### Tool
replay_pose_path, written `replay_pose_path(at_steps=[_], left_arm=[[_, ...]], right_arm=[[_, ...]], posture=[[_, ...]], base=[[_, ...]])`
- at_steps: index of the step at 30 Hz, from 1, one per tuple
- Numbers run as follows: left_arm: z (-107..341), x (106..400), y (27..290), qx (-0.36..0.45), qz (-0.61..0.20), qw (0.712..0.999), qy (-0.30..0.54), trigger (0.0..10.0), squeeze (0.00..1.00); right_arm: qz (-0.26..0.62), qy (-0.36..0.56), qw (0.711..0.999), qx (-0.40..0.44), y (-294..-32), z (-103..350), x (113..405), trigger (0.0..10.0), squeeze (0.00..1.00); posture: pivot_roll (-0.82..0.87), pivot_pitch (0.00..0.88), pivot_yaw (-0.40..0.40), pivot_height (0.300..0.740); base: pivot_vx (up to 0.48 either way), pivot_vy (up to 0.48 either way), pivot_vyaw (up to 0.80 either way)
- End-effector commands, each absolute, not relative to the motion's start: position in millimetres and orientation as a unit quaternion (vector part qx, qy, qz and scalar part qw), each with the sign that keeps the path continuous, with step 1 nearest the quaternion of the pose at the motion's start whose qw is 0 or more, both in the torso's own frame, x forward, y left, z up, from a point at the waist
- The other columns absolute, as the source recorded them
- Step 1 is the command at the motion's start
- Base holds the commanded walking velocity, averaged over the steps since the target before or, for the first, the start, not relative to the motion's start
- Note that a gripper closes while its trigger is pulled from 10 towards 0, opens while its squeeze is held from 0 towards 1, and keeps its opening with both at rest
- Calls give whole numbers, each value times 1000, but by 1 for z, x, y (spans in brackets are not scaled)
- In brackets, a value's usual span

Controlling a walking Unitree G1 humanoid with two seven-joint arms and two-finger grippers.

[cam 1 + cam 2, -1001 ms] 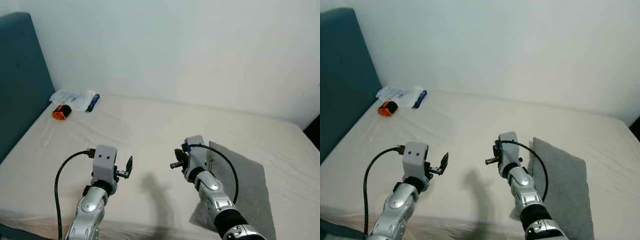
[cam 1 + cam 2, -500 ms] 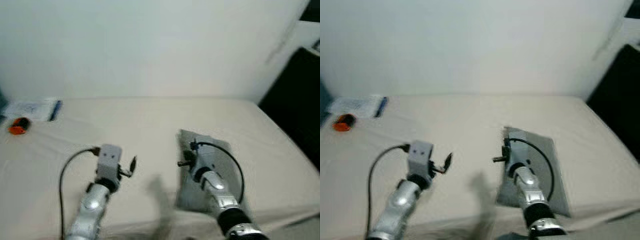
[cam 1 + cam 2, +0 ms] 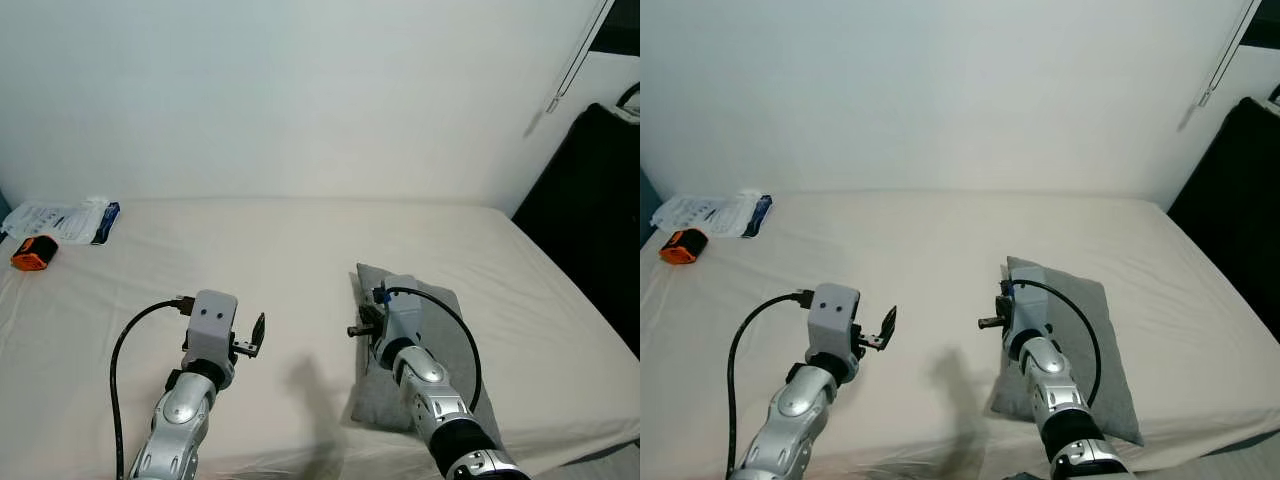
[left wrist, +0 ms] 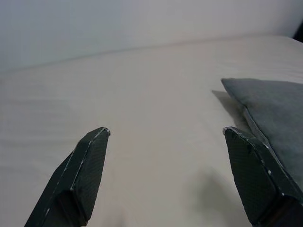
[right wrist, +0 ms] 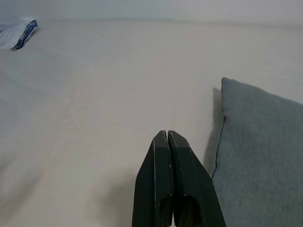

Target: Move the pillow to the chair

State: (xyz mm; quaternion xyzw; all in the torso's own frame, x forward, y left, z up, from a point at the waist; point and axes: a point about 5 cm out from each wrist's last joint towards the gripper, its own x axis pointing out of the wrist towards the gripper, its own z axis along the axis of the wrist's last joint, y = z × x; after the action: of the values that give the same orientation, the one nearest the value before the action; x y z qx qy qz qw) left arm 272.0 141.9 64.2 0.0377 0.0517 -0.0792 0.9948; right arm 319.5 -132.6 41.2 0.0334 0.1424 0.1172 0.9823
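The grey pillow (image 3: pixel 1085 345) lay flat on the bed (image 3: pixel 940 240), near its front edge on the robot's right side. The right gripper (image 5: pixel 171 142) was over the pillow's left edge, its two fingers pressed together and holding nothing. The left gripper (image 4: pixel 165 137) hung over bare sheet well to the left, its fingers wide apart. The bed had a cream sheet and met a plain white wall (image 3: pixel 940 90). In the far left corner lay an orange object (image 3: pixel 680 246) beside a white packet (image 3: pixel 720 212). A dark object (image 3: pixel 1238 210) stood at the bed's right side.

Pillow (image 3: pixel 1080 340) partly behind right arm; packet (image 3: pixel 715 213) print too small.
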Motion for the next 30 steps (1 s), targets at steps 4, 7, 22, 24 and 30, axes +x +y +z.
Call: replay_pose_path(at_steps=[4,7,22,24,30], left_arm=[[60,269,140,38,-78,994,65,10000,0],[59,269,140,37,-78,994,65,10000,0],[53,269,142,39,-77,992,92,10000,0],[53,269,143,44,-69,992,95,10000,0],[54,270,144,45,-58,993,91,10000,0]], right_arm=[[113,144,983,33,-136,43,321,10000,0],[115,143,983,32,-136,43,321,10000,0],[116,143,982,33,-135,42,320,10000,0],[116,142,982,33,-135,42,320,10000,0],[119,137,983,35,-134,44,321,10000,0]], posture=[[46,0,-105,740],[45,0,-104,740],[47,0,-98,740],[48,0,-99,740],[48,0,-100,740]], base=[[0,-401,0],[0,-401,0],[0,128,0],[0,0,0],[0,0,0]])
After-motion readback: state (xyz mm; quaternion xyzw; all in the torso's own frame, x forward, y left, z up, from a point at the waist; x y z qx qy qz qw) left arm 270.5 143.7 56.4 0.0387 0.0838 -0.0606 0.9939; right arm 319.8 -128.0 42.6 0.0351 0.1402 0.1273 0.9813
